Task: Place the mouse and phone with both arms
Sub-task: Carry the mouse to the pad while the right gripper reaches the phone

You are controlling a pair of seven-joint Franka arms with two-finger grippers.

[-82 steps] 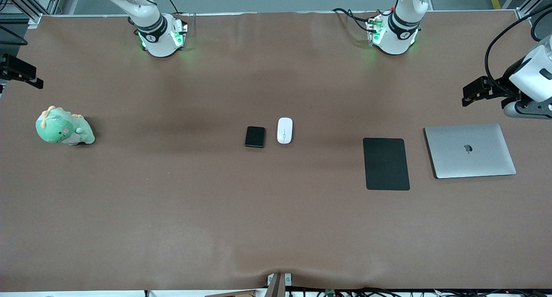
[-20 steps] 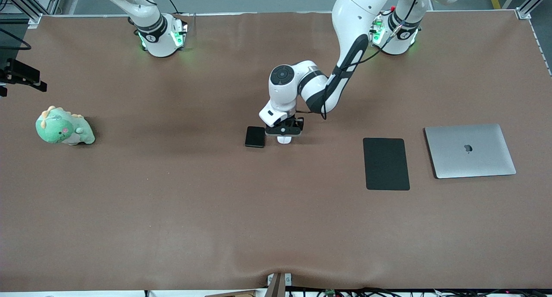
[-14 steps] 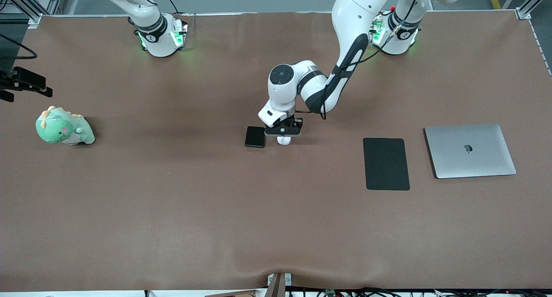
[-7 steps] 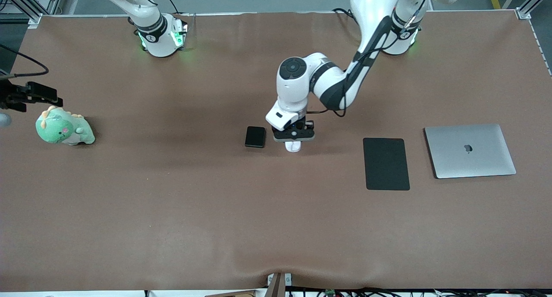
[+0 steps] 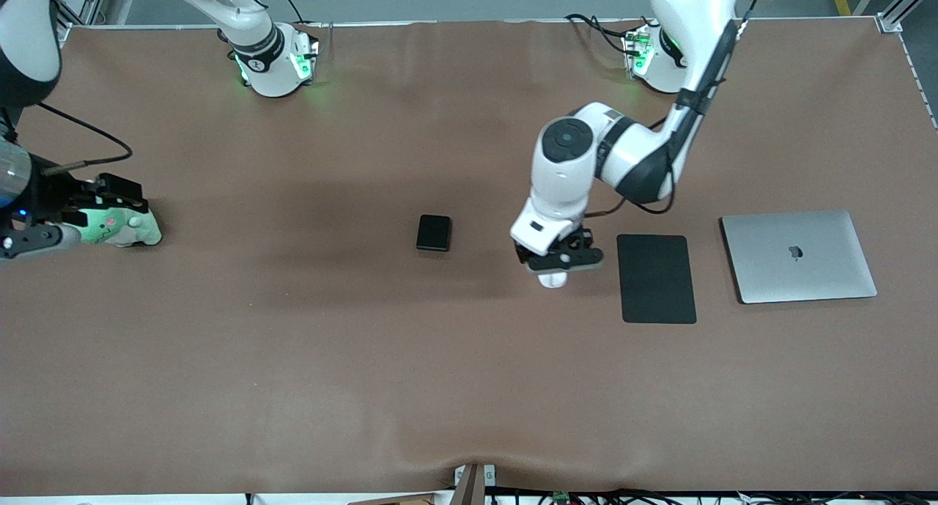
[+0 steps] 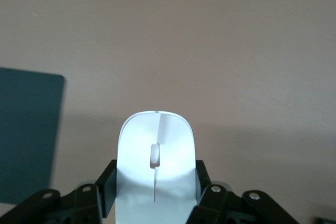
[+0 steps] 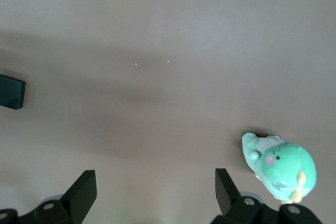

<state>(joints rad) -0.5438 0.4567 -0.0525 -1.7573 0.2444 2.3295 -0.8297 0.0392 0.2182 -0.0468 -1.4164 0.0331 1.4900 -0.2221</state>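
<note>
My left gripper (image 5: 555, 264) is shut on the white mouse (image 5: 552, 279) and holds it above the brown table, between the phone and the black mouse pad (image 5: 656, 278). In the left wrist view the mouse (image 6: 156, 161) sits between the black fingers (image 6: 107, 187), with the pad's edge (image 6: 29, 129) to one side. The black phone (image 5: 433, 232) lies flat in the middle of the table; it also shows in the right wrist view (image 7: 11, 92). My right gripper (image 5: 110, 195) is open and empty, over the green plush at the right arm's end; its fingers (image 7: 84, 192) stand wide apart.
A green dinosaur plush (image 5: 121, 226) sits at the right arm's end, also in the right wrist view (image 7: 281, 166). A closed silver laptop (image 5: 797, 256) lies beside the mouse pad at the left arm's end.
My left gripper has lifted the mouse from beside the phone and carried it toward the mouse pad. My right gripper has moved in over the plush.
</note>
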